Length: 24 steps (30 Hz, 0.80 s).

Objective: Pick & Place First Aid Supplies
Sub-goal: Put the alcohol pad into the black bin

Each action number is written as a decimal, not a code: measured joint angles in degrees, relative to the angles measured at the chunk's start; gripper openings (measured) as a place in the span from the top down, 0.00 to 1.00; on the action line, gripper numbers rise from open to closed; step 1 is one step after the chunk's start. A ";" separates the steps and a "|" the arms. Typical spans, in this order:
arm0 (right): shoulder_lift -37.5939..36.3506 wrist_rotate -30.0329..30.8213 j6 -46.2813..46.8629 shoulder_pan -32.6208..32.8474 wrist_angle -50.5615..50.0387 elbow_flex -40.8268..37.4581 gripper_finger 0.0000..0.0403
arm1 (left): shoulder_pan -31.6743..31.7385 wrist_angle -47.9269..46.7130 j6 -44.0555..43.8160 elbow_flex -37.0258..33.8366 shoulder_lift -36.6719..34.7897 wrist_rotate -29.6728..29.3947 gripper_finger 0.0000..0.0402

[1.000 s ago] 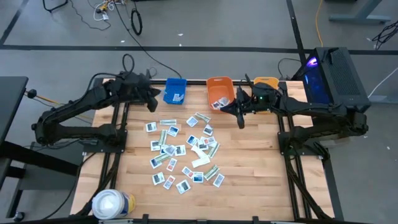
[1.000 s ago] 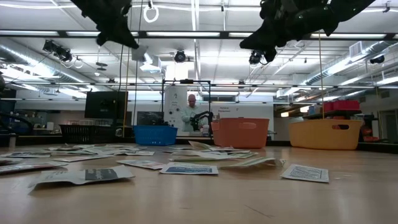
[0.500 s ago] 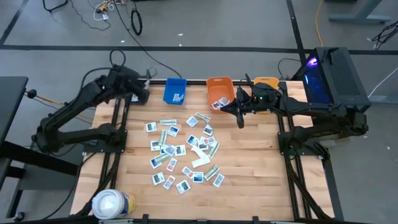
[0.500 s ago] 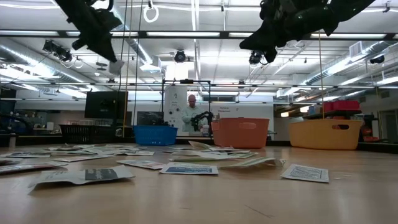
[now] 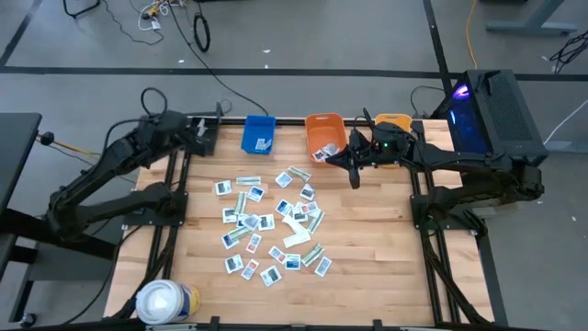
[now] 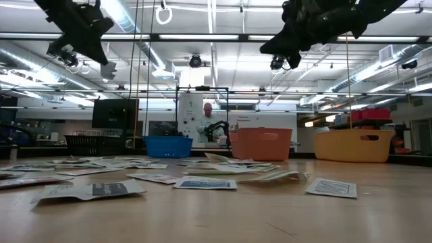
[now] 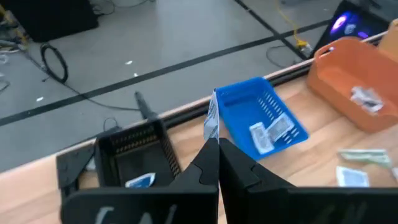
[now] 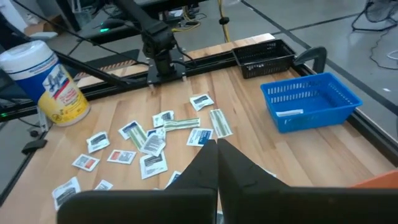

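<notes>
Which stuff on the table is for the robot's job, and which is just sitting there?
For the job:
- first aid packets
- blue bin
- orange bin
- yellow bin
- black basket

Just sitting there:
- wipes tub

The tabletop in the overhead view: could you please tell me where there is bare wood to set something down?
Bare wood lies right of the packets, toward the table's right edge, and along the front between the white roll and that edge. A narrower strip runs left of the packets. The middle is crowded, and the bins line the back.
</notes>
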 joint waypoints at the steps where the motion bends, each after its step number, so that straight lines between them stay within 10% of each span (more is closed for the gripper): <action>1: 0.00 0.33 0.06 0.02 0.00 0.00 1.00 | 0.00 1.05 0.05 -1.31 -0.77 -0.73 1.00; 9: 0.00 0.99 1.51 0.00 0.42 0.00 1.00 | 0.20 5.04 4.57 -6.09 -0.82 -10.37 1.00; 24: 0.00 0.99 3.00 0.00 0.40 0.00 1.00 | 6.30 4.96 5.10 -6.07 12.92 -8.77 1.00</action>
